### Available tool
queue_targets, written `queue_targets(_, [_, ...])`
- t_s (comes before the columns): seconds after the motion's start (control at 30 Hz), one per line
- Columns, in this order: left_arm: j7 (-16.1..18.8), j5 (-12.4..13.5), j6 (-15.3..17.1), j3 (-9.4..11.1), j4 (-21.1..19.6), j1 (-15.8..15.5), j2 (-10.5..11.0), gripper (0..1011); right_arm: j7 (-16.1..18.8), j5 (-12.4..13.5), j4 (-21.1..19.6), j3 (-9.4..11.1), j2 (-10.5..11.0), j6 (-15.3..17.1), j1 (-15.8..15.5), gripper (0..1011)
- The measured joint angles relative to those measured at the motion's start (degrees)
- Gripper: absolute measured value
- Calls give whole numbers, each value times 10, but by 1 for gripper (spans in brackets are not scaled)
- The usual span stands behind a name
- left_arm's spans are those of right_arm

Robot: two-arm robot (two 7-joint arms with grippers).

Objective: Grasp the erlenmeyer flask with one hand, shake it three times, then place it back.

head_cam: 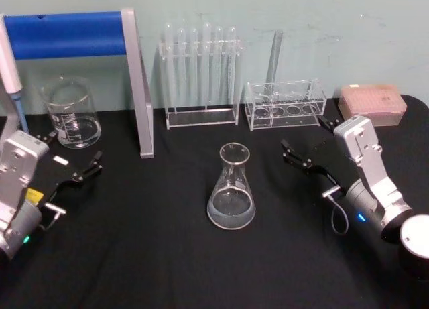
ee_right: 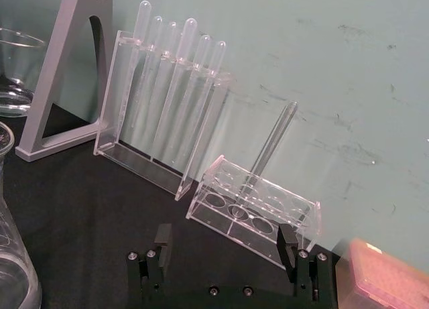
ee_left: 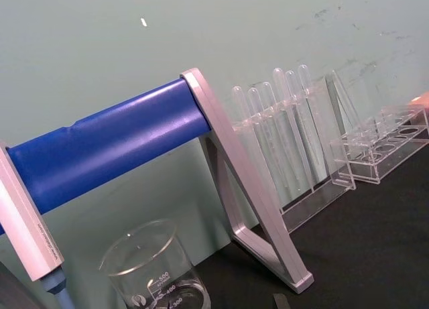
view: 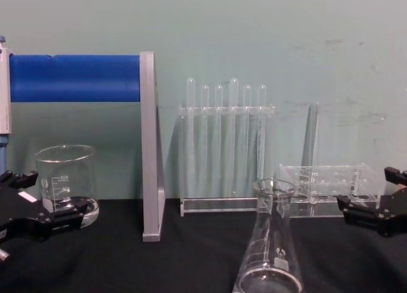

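The erlenmeyer flask stands upright on the black table at the middle, with a little clear liquid in its wide base. It also rises at the bottom of the chest view and shows at the edge of the right wrist view. My right gripper hovers open to the flask's right, apart from it, with nothing between its fingers; it shows in the chest view too. On the left, my left gripper is open and empty near the beaker, well away from the flask, and shows at the chest view's edge.
A glass beaker stands at the back left under a blue-barred grey stand. Behind the flask are a tall test tube rack and a low clear rack with one tube. A pink box sits at the back right.
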Motion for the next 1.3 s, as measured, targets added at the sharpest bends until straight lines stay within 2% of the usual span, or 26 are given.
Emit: queue_targets(1.3, [0,0,0,0,0,0,0,1001,0,0,0,0,0,0,0,1002])
